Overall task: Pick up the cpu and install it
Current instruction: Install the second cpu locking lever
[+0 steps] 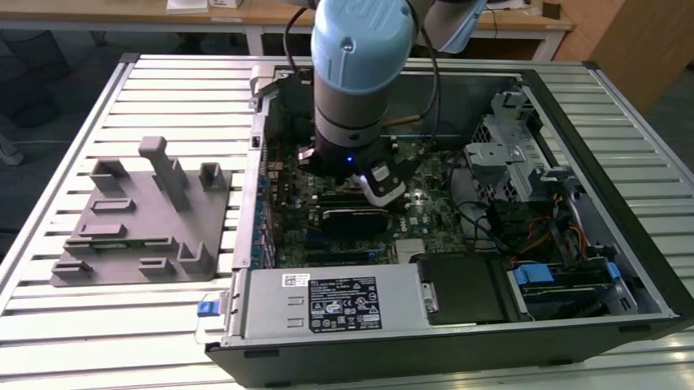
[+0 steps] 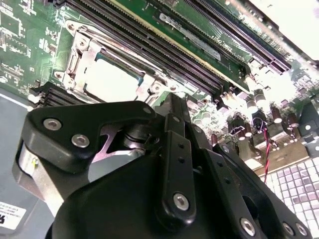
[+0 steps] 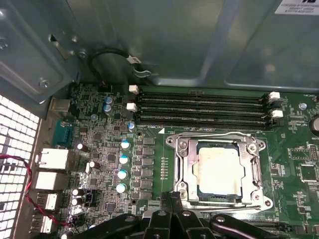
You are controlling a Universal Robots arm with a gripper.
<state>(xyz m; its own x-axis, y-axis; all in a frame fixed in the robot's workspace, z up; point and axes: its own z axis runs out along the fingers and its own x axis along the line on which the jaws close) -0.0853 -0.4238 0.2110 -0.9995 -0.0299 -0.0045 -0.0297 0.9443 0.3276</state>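
Exterior view: arm reached down into the open computer case, gripper low over the motherboard, grey tray well apart at the exterior view's left. Second wrist view: cpu lay flat inside its socket frame, just beyond the gripper linkage; jaw opening could not be told. First wrist view: cpu sat seated in the socket frame, beside the memory slots, nothing seen gripped

Arm hides motherboard centre in exterior view; gripper fingertips cut off in first wrist view, jaw state unclear.
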